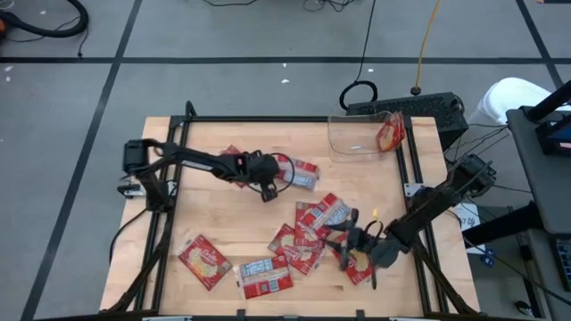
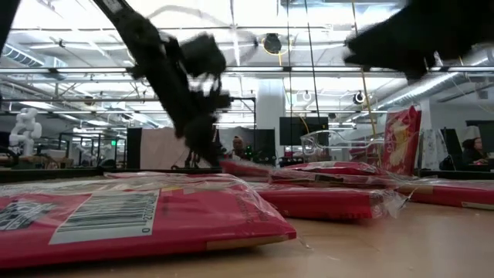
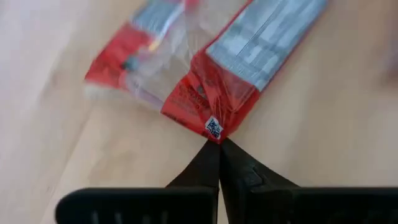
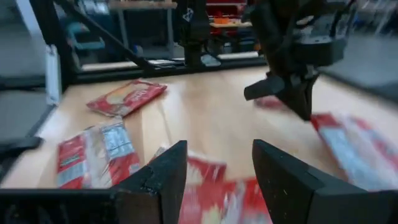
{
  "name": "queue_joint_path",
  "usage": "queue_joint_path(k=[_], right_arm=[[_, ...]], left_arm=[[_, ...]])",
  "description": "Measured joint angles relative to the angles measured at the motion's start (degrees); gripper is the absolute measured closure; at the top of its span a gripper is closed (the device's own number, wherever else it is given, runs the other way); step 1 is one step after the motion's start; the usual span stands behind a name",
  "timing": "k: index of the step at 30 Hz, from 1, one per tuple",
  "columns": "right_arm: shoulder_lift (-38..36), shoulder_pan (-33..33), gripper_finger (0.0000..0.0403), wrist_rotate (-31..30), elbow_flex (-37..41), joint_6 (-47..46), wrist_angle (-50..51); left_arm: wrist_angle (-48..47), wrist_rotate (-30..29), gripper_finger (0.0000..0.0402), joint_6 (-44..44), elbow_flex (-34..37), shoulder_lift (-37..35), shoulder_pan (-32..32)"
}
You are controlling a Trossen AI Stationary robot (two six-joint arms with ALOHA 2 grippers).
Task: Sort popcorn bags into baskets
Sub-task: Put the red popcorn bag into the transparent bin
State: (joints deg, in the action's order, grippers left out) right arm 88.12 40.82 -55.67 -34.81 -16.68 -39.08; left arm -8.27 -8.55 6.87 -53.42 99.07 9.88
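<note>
Several red popcorn bags lie flat on the wooden table: a pile (image 1: 308,234) near the middle right, one (image 1: 203,261) near the front left, and one (image 1: 266,276) beside it. The clear basket (image 1: 357,143) stands at the far right with one bag (image 1: 390,132) upright in it. My left gripper (image 1: 268,193) is shut on the corner of a bag with a white label panel (image 1: 300,176) left of the middle. My right gripper (image 1: 339,236) hovers open over the pile, with nothing between its fingers (image 4: 163,180). My left gripper (image 3: 219,147) pinches the red corner with a small printed code (image 3: 213,128) of the labelled bag between its two fingertips. The fingers slant down from the table's left side. The bag lies on the table.
A black frame rail (image 1: 169,178) runs along the table's left and right sides and its far edge. Bare wood shows between the left gripper and the front bags. In the low view a bag with a barcode (image 2: 116,220) lies close to the near edge.
</note>
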Motion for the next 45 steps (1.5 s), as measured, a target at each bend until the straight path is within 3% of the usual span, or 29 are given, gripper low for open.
queue_joint_path(k=[5,9,14,21,35,45], right_arm=[[-0.02,-3.44,0.0227,-4.22,-14.84,2.54,25.43],[-0.07,-6.23,0.0227,-3.41,-20.07,7.02,35.28],[-0.04,-8.98,0.0218,1.23,-19.70,11.81,35.56],[-0.02,-14.63,0.0204,12.42,-19.43,12.03,35.53],[3.13,-16.72,0.0204,11.93,-19.34,8.50,35.53],[12.03,-16.79,0.0204,4.93,-19.34,14.50,26.19]], left_arm=[[-1.01,-0.19,0.0398,10.77,0.01,-5.92,-4.66],[-0.07,-0.69,0.0399,16.36,-0.08,-9.71,-8.98],[1.35,-2.08,0.0400,19.35,-0.14,-11.46,-14.35],[0.46,-2.06,0.0400,18.52,-0.08,-11.35,-17.96],[3.31,-2.16,0.0399,16.63,-0.10,-11.35,-19.29],[3.97,-2.17,0.0400,14.65,-0.12,-11.37,-21.05]])
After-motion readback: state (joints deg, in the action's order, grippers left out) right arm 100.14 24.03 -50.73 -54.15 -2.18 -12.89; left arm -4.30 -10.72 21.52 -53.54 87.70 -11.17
